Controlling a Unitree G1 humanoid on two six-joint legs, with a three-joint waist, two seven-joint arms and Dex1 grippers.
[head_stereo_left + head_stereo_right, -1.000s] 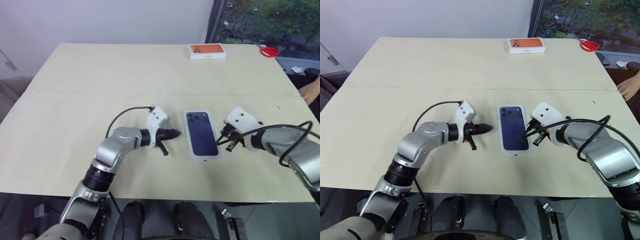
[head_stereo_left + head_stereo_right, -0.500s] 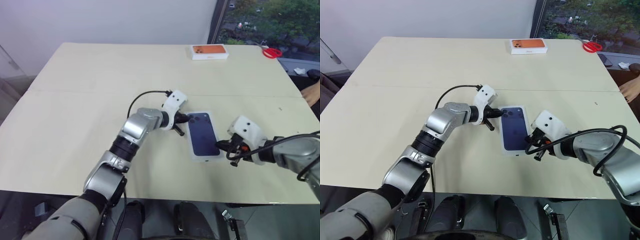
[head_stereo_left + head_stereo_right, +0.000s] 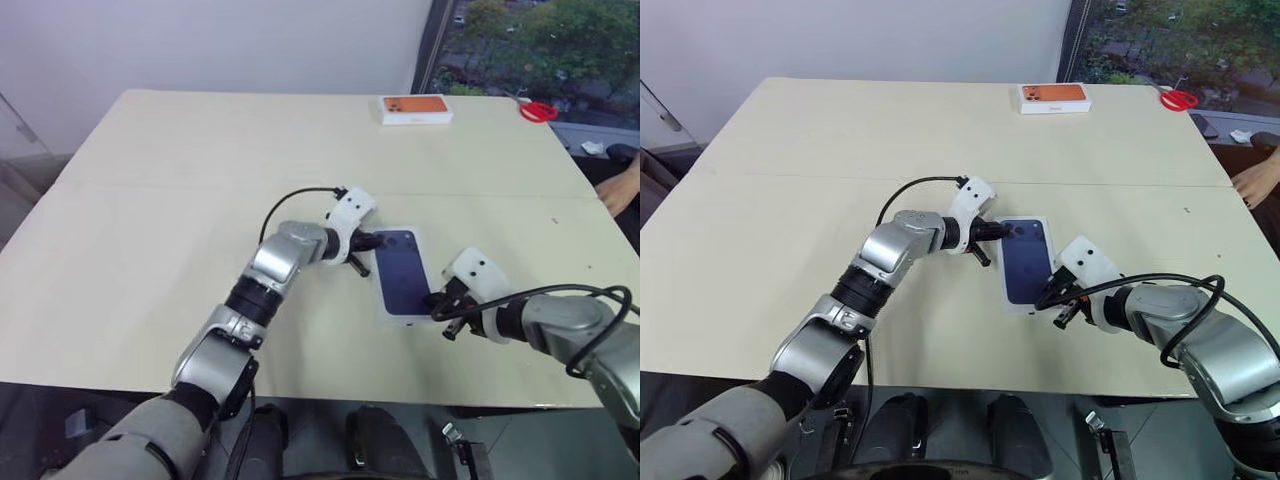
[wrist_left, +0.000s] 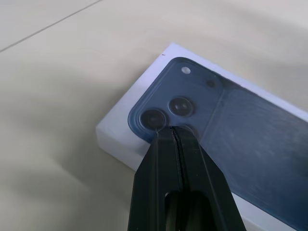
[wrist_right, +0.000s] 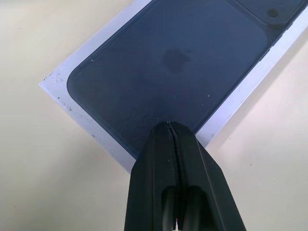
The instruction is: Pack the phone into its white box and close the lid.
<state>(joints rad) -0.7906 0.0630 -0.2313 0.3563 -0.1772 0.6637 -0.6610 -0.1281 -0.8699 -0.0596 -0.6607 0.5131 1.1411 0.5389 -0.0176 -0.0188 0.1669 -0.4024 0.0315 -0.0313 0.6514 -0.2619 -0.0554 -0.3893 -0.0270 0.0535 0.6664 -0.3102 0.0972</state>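
so the white box is lying closed with the phone's back pictured on its lid, roughly mid-table (image 3: 150, 200), camera block at the far end. left gripper (image 4: 172, 129) is clenched tight with nothing in it, tip right at the camera block corner. right gripper (image 5: 169, 124) is squeezed closed too, empty, tip at the box's near edge on the opposite end. an orange-topped box (image 3: 415, 107) and red scissors (image 3: 538, 109) sit way off at the far edge.

A big pale table (image 3: 200, 150) fills the room. Behind the table stands a plain white wall (image 3: 220, 40). Beside the wall, a window (image 3: 530, 40) shows green trees.
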